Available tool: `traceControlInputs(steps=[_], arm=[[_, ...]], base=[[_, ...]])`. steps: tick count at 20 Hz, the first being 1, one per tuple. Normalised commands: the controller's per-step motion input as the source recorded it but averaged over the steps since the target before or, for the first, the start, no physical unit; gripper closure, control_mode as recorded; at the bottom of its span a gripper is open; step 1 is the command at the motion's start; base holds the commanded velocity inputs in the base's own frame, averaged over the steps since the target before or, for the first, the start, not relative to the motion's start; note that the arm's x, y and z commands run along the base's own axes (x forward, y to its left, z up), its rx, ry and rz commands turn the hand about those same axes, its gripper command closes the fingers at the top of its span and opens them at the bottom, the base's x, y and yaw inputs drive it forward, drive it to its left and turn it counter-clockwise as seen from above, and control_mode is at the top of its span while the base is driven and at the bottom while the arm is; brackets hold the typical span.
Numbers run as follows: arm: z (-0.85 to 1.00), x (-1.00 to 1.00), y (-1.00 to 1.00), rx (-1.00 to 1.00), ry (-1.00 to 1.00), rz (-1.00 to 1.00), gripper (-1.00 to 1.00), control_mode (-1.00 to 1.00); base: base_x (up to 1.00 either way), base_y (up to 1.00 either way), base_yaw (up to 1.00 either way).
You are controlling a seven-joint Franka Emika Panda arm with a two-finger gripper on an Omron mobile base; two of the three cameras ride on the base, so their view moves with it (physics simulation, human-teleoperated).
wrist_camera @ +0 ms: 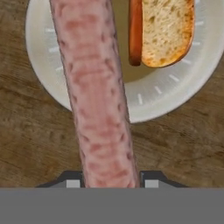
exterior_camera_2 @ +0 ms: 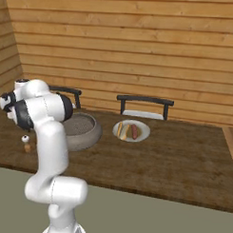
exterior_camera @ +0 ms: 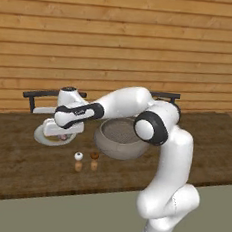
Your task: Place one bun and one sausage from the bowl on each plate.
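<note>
Pink sausage (wrist_camera: 98, 100) across plate (wrist_camera: 175, 94) rim, bun (wrist_camera: 168, 30) beside.

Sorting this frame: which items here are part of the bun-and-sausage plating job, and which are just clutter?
Job:
held sausage in the gripper
near plate with its bun
far plate, already carrying a bun and sausage

Clutter:
bowl
two small shakers
two chairs

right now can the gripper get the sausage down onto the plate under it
Probably yes. The gripper holds the sausage above the plate, and the bare area beside the bun looks free.
</note>
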Motion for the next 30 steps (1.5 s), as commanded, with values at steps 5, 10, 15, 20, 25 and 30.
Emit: traceControlInputs(steps=[5, 10, 15, 20, 25, 30], arm=[[-0.01, 0.0, 0.09, 0.0, 0.02, 0.0, 1.0, -1.0], [-0.12, 0.05, 0.0, 0.0, 0.0, 0.0, 1.0, -1.0], [-0.16, 0.2, 0.0, 0.0, 0.0, 0.0, 1.0, -1.0], [-0.03, 0.19, 0.02, 0.0, 0.0, 0.0, 1.0, -1.0], [-0.09, 0.3, 0.08, -0.01, 0.0, 0.0, 1.0, -1.0], [-0.17, 0.01, 0.14, -0.03, 0.0, 0.0, 1.0, -1.0]], base=[[0.0, 0.0, 0.0], [0.0, 0.0, 0.0], [0.0, 0.0, 0.0], [0.0, 0.0, 0.0], [0.0, 0.0, 0.0], [0.0, 0.0, 0.0]])
